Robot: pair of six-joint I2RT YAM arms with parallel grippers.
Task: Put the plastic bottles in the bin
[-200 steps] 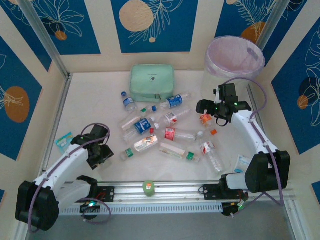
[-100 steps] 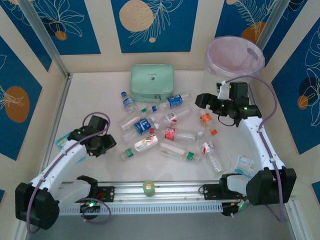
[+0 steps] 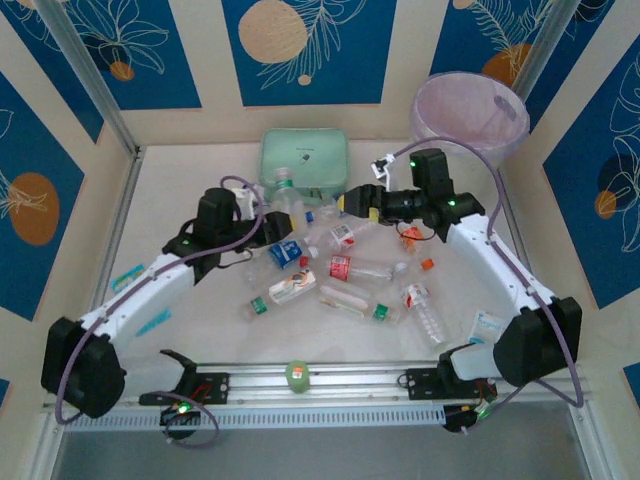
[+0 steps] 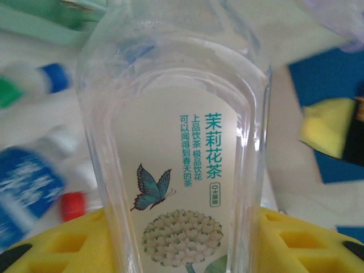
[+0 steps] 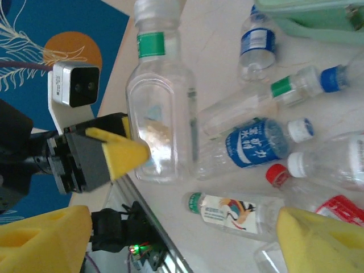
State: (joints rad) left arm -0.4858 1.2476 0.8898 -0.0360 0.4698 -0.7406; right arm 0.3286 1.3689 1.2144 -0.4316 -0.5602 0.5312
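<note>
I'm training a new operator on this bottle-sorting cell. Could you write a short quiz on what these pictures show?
1. True or false: the right gripper is clamped on a bottle.
2. The left gripper holds a clear butterfly-label bottle. What colour is the band at its neck? A) red B) green C) blue
3. Fill in: seen from the arms, the bin stands at the far ____ corner of the table.

Key: 1 false, its jaws stand open with nothing held between them. 2 B. 3 right.
</note>
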